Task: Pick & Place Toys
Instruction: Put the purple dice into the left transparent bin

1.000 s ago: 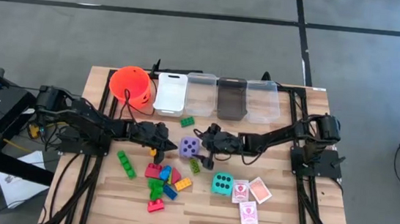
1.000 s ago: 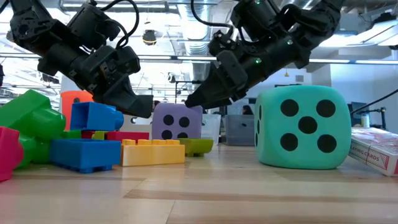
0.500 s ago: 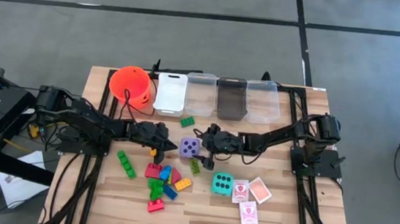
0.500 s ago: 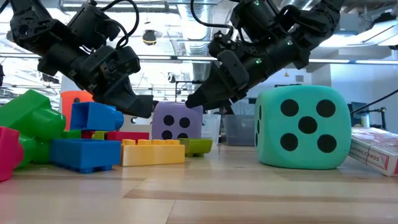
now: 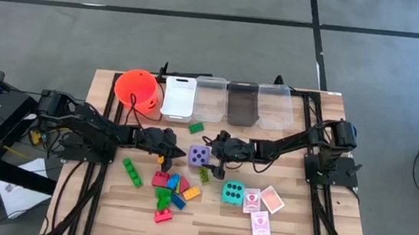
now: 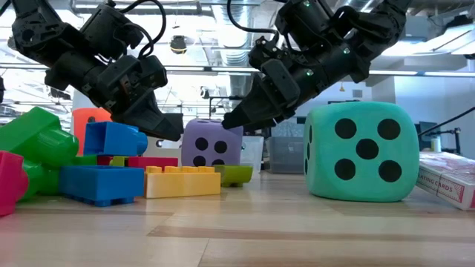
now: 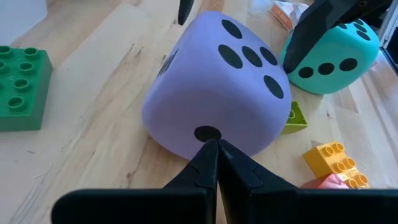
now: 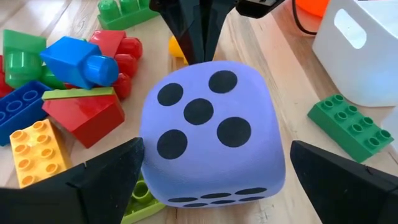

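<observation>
Between the two grippers, mid-table, sits the purple foam-looking dotted die (image 5: 199, 156). Right gripper (image 8: 205, 186) straddles it, fingers spread wide; left gripper (image 7: 212, 163), pressed together, points at its side, just short of it. Probably light and squashy: grip opposite flat faces.

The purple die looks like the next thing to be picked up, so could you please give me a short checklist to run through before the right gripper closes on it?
1. Right gripper open: ok, its fingers stand wide on either side of the purple die.
2. Die between the right fingers: ok in the right wrist view.
3. Left gripper out of the way: not ok, it is shut with its tip close to the die's side.
4. Die resting flat on the table: ok.
5. Neighbours clear of the closing path: cannot tell; a lime brick lies close beside one finger.
6. Bins reachable: ok, the white bin stands at the table's far edge.
</observation>
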Motion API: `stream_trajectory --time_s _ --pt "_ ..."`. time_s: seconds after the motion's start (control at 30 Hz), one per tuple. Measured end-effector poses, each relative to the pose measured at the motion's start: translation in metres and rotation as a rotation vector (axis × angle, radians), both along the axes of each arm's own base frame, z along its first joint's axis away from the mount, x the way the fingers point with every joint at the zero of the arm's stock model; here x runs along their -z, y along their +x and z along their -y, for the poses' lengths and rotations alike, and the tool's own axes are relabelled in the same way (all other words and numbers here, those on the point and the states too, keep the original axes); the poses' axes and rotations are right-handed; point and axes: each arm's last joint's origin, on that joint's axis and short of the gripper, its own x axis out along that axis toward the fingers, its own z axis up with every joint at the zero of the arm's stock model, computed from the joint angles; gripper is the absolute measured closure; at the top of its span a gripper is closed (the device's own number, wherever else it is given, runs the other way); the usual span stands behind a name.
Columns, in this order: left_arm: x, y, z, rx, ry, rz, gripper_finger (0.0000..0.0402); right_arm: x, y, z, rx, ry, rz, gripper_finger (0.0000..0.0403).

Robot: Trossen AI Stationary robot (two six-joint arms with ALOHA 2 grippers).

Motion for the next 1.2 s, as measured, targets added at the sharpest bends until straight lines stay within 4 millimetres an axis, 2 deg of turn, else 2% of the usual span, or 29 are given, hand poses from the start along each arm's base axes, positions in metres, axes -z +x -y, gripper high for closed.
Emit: stream_trajectory --time_s 1.2 --pt "0.0001 -0.0001 -0.0002 -0.007 0.004 -0.001 0.0402 -0.0072 0.0055 -0.007 -0.025 -0.013 0.021 0.0003"
